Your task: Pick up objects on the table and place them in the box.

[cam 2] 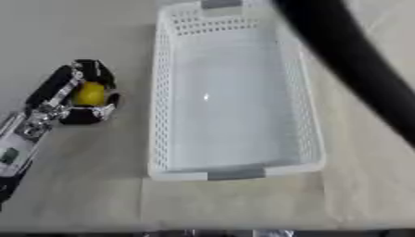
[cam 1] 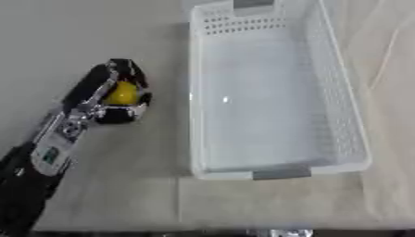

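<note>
A small yellow object sits inside my left hand, whose black fingers and thumb curl round it. The hand is to the left of the white perforated box, a short way from its left wall. The box stands lengthwise in the middle of the table and nothing lies in it. My left forearm comes in from the lower left corner. My right hand shows in neither view.
A thick black tube crosses the upper right of the right eye view, close to the camera. Beige table surface lies in front of the box and grey surface to its left.
</note>
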### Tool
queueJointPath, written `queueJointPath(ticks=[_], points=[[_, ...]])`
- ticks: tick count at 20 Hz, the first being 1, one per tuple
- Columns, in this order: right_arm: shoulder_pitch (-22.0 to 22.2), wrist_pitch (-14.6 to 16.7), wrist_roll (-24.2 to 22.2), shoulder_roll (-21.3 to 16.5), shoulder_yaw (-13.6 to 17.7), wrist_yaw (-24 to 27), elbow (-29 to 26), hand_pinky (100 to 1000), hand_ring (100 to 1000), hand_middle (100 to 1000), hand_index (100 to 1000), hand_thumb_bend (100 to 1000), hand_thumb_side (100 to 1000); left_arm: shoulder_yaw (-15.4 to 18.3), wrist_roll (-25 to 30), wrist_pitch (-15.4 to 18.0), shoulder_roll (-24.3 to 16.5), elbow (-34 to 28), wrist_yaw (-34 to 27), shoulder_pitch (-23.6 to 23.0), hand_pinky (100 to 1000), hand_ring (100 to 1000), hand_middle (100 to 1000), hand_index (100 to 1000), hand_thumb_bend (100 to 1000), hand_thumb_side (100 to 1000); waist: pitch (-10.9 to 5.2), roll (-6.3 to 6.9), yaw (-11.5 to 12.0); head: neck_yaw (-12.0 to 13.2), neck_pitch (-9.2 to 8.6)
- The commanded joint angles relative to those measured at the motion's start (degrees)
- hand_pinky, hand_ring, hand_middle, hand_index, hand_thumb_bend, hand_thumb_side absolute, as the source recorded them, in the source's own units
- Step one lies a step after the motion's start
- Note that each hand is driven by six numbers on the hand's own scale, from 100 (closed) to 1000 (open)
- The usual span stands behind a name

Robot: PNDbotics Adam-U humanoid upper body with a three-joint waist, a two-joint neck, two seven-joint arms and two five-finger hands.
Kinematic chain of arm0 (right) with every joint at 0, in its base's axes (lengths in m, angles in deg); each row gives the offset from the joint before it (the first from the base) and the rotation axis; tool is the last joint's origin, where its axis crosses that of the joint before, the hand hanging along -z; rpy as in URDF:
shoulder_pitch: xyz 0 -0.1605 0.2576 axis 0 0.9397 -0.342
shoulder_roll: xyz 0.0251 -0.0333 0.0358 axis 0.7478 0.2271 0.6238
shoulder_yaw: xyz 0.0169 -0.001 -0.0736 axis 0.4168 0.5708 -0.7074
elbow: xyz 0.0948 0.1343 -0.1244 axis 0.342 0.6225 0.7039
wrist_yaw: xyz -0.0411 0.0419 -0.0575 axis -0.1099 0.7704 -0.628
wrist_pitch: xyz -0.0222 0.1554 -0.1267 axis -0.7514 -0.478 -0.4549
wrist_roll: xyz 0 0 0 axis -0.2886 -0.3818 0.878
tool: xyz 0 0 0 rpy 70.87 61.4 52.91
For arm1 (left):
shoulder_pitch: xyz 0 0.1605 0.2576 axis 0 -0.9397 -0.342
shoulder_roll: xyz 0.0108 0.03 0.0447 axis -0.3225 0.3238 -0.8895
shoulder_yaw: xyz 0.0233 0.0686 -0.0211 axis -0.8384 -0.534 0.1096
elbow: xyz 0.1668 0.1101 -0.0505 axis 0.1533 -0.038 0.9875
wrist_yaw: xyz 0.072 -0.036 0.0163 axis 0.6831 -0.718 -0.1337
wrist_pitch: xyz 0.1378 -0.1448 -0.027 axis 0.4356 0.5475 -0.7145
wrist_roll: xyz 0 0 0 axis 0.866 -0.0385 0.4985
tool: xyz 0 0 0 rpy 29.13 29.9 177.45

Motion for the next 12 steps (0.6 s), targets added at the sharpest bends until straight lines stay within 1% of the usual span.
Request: queueJointPath(ticks=[1,2,3,4,5,6,7,8,9,11,12], points=[[0.93,-0.29,-0.03,-0.49,0.45,-0.56,-0.31,510,617,674,719,100,938,0.79,0.71,-0.36,-2.12,-0.67,0.63,-0.19,352,515,562,554,100,100,-0.59,-0.28,0.19,0.64,-0.34],[0.95,-0.35,-0.04,-0.49,0.51,-0.67,-0.43,510,617,674,719,100,938,0.93,0.84,-0.47,-2.20,-0.80,0.84,-0.30,346,511,550,544,100,100,-0.58,-0.28,0.21,0.64,-0.31],[0.96,-0.41,-0.03,-0.49,0.58,-0.76,-0.54,510,617,674,719,100,938,1.11,0.89,-0.58,-2.26,-0.99,1.12,-0.38,241,453,471,474,100,100,-0.57,-0.26,0.23,0.62,-0.26],[0.96,-0.47,-0.02,-0.48,0.63,-0.85,-0.62,510,617,674,719,100,938,1.31,0.77,-0.68,-2.28,-1.23,1.39,-0.44,100,340,370,384,100,100,-0.55,-0.25,0.23,0.62,-0.24],[0.97,-0.53,0.00,-0.47,0.68,-0.93,-0.69,510,617,674,719,100,938,1.57,0.42,-0.79,-2.23,-1.51,1.50,-0.45,100,123,182,198,100,100,-0.55,-0.24,0.25,0.62,-0.21],[0.98,-0.58,0.01,-0.47,0.72,-1.00,-0.76,510,617,674,719,100,938,1.83,-0.10,-0.90,-2.19,-1.81,1.51,-0.45,100,190,247,259,100,100,-0.54,-0.24,0.24,0.62,-0.18],[0.99,-0.62,0.02,-0.47,0.75,-1.07,-0.81,510,617,674,720,100,938,1.99,-0.51,-1.04,-2.16,-2.01,1.50,-0.47,100,100,100,138,118,100,-0.56,-0.23,0.23,0.61,-0.14],[1.01,-0.65,0.02,-0.47,0.78,-1.13,-0.87,510,617,674,720,100,939,2.13,-0.66,-1.21,-2.14,-2.12,1.57,-0.49,100,100,100,142,100,100,-0.58,-0.23,0.21,0.60,-0.10],[1.03,-0.69,0.02,-0.48,0.80,-1.18,-0.91,510,617,674,720,100,938,2.30,-0.73,-1.36,-2.13,-2.22,1.67,-0.49,100,100,100,132,248,100,-0.61,-0.24,0.21,0.60,-0.08],[1.10,-0.74,0.00,-0.50,0.84,-1.29,-1.00,511,617,674,720,100,938,2.92,-0.75,-1.75,-2.13,-2.48,2.24,-0.47,100,100,100,128,352,100,-0.71,-0.29,0.25,0.60,-0.05],[1.14,-0.75,-0.02,-0.51,0.86,-1.32,-1.04,510,617,674,720,100,938,3.28,-0.81,-1.90,-2.10,-2.64,2.58,-0.48,100,100,100,128,346,100,-0.76,-0.33,0.27,0.60,-0.03]])
